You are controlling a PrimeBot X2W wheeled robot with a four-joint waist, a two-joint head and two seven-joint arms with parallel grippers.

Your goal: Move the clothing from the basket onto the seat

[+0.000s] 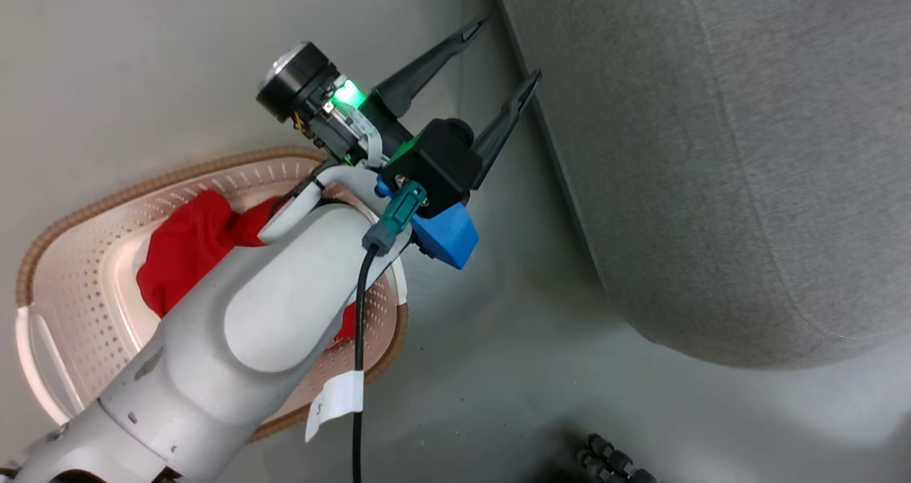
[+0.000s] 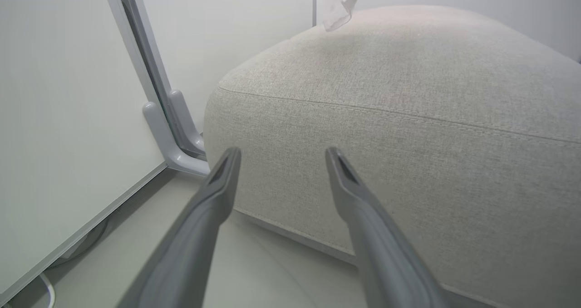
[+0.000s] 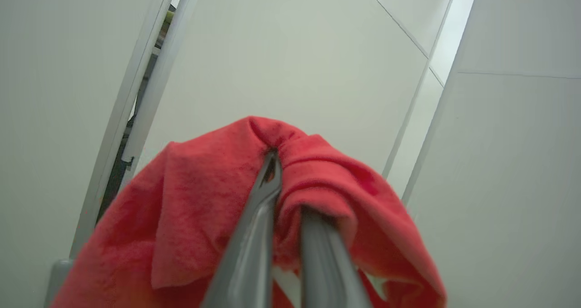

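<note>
The cream perforated basket (image 1: 78, 305) with a brown braided rim stands on the floor at lower left, partly behind my pale left forearm. Red clothing (image 1: 188, 245) lies bunched inside it. My left gripper (image 1: 509, 49) hangs open and empty above the floor, its tips near the edge of the large grey seat (image 1: 712, 170). From the left wrist, the left gripper (image 2: 282, 153) points at the seat's (image 2: 399, 117) rounded side, just below its stitched seam. My right gripper (image 3: 283, 163) is shut on red clothing (image 3: 195, 217), which drapes over both fingers in front of pale wall panels.
A grey metal post with a curved foot (image 2: 174, 131) stands by the wall at the seat's corner. A thin translucent sheet (image 2: 338, 4) hangs above the seat's far edge. Dark ribbed cabling (image 1: 612, 462) lies on the grey floor near the bottom edge.
</note>
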